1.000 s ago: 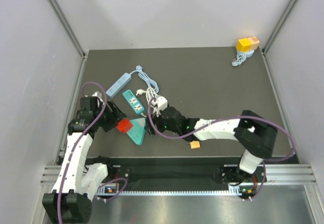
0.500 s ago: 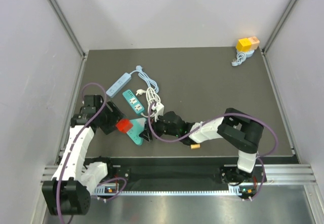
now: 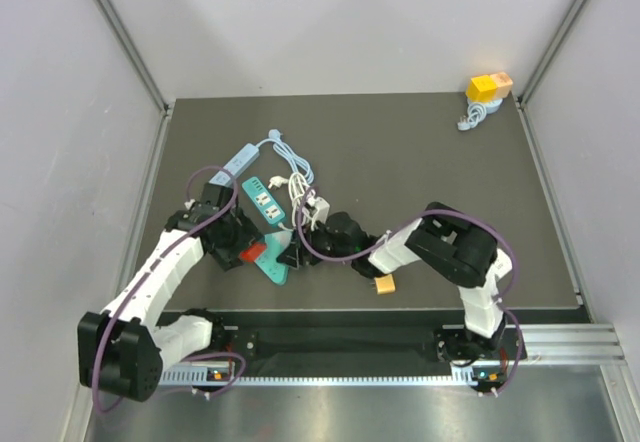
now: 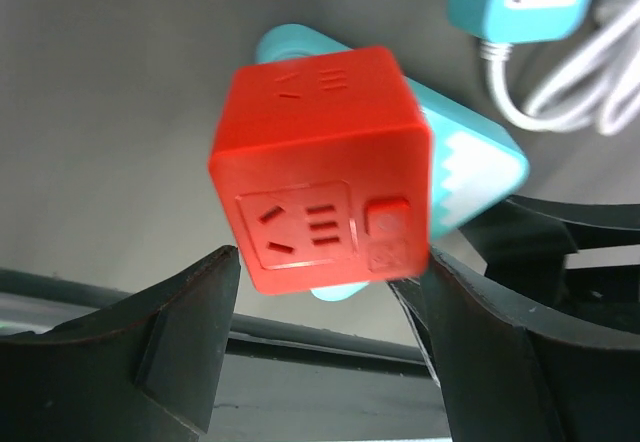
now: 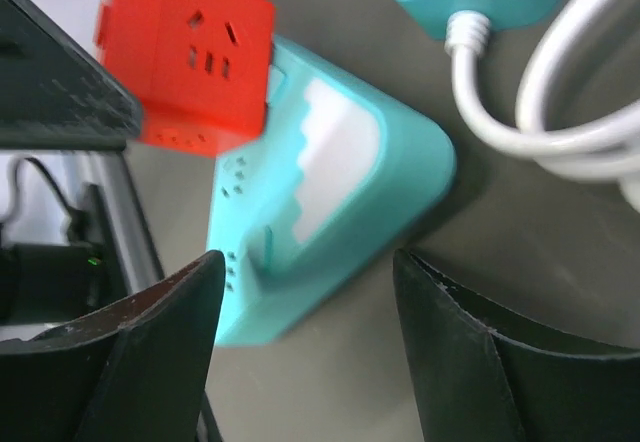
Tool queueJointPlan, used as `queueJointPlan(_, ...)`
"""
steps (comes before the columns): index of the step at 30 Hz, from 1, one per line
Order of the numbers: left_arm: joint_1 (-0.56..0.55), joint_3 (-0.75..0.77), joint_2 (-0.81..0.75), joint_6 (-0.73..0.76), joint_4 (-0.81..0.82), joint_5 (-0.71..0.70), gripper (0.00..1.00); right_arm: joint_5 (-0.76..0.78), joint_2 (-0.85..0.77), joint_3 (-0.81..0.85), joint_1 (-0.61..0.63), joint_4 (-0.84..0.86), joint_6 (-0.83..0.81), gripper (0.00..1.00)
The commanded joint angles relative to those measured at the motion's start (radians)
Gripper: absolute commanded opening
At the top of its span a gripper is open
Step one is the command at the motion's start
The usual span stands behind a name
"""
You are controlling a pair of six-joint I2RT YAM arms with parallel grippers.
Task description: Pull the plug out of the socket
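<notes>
We are lining up the grasp, left tool point(image 4: 328, 260) wide around the red plug point(image 4: 320, 172), right tool point(image 5: 308, 260) wide around the teal socket point(image 5: 345, 177), so next we clamp both and pull.

2 power strips point(image 3: 232, 165) point(image 3: 264, 200), 1 red cube point(image 4: 325, 167)

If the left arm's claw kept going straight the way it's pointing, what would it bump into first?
The red cube plug: it sits just ahead, between the left gripper's open fingers, on the teal socket. Exactly how close is unclear.
</notes>
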Motion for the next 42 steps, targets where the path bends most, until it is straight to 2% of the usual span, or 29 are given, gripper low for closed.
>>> queueJointPlan(1,-0.022,0.056,0.022,-0.054,-0.048,-0.089,0.77,-0.088,0.072,0.048,-0.025,0.104,0.089,0.68)
queueJointPlan(6,-0.023,0.042,-0.013,-0.075,-0.036,-0.12,0.77,-0.128,0.12,0.059,-0.052,0.167,0.153,0.67)
queueJointPlan(9,-0.023,0.026,-0.018,-0.087,-0.03,-0.123,0.77,-0.146,0.14,0.063,-0.064,0.178,0.169,0.59)
queueJointPlan(11,-0.023,0.016,-0.007,-0.094,-0.02,-0.118,0.76,-0.154,0.146,0.063,-0.067,0.187,0.176,0.57)
queueJointPlan(16,-0.023,-0.004,-0.005,-0.103,-0.008,-0.13,0.76,-0.151,0.156,0.068,-0.069,0.178,0.181,0.56)
queueJointPlan(24,-0.023,-0.033,-0.016,-0.098,0.007,-0.166,0.75,-0.151,0.175,0.092,-0.072,0.144,0.176,0.46)
queueJointPlan(25,-0.023,-0.036,-0.016,-0.097,0.013,-0.163,0.74,-0.151,0.177,0.095,-0.072,0.144,0.176,0.43)
queueJointPlan(27,-0.023,-0.047,-0.019,-0.083,0.027,-0.153,0.73,-0.151,0.18,0.097,-0.073,0.14,0.172,0.31)
queueJointPlan(28,-0.023,-0.05,-0.027,-0.081,0.041,-0.152,0.7,-0.152,0.182,0.097,-0.072,0.135,0.172,0.21)
queueJointPlan(31,-0.023,-0.073,-0.054,-0.063,0.073,-0.158,0.63,-0.149,0.183,0.095,-0.073,0.132,0.175,0.0)
queueJointPlan(37,-0.023,-0.092,-0.08,-0.051,0.078,-0.173,0.45,-0.12,0.169,0.088,-0.073,0.102,0.147,0.0)
queueJointPlan(40,-0.023,-0.087,-0.084,-0.043,0.084,-0.158,0.25,-0.085,0.159,0.102,-0.069,0.037,0.117,0.0)
queueJointPlan(41,-0.023,-0.079,-0.087,-0.038,0.095,-0.137,0.16,-0.07,0.153,0.102,-0.065,0.022,0.11,0.0)
queueJointPlan(42,-0.023,-0.075,-0.091,-0.034,0.102,-0.12,0.0,-0.038,0.142,0.102,-0.061,-0.016,0.101,0.0)
